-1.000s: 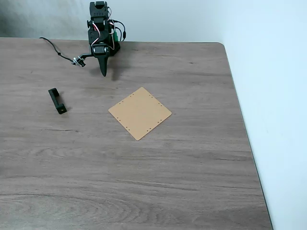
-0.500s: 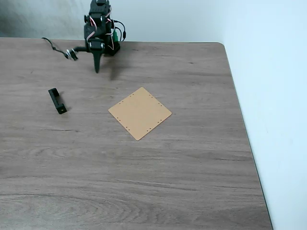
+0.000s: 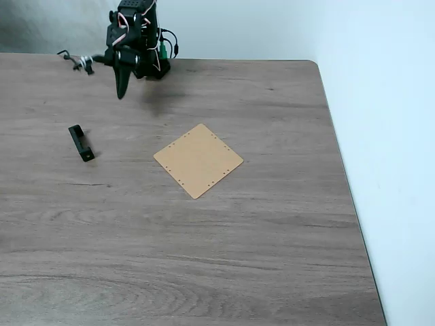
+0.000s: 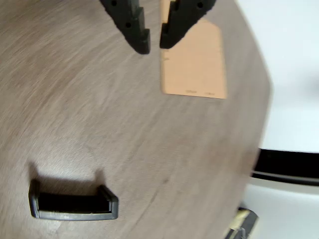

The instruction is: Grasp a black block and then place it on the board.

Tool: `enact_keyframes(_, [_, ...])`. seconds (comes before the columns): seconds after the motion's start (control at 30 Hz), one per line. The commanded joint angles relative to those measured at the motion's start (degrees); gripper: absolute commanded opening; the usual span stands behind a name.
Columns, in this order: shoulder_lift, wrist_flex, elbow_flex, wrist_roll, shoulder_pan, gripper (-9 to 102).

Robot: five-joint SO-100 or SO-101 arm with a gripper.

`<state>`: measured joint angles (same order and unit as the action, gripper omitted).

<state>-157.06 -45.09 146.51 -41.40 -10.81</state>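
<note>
Fixed view: gripper up near the table's far edge, well apart from the black block, itself well left of the board. Likely trouble: descending off-centre and nudging the narrow bar aside instead of straddling it.

Wrist view: fingers slightly apart, holding nothing. Black block lying flat, matte, with raised ends, well off from the board; thin profile, easy to miss.

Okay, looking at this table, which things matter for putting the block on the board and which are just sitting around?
Part of the job:
- black block, lying on the tabletop, left of the board in the fixed view
- board, flat mid-table
- gripper, slightly open, holding nothing

Just lying about:
- loose cable near the arm's base
- wood-grain tabletop
</note>
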Motion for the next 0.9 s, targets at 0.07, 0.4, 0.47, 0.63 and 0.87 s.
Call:
enact_keyframes(0.07, [10.5, 1.8, -7.4, -15.0, -1.5, 0])
enact_keyframes(0.4, [26.1, 7.5, -14.8, -43.2, -6.8, 0])
enact_keyframes(0.47, [27.8, 8.3, -15.6, -46.8, -7.6, 2])
enact_keyframes(0.63, [32.1, 8.9, -16.3, -57.8, -10.0, 11])
enact_keyframes(0.87, [38.8, 8.2, -20.2, -69.4, -13.9, 23])
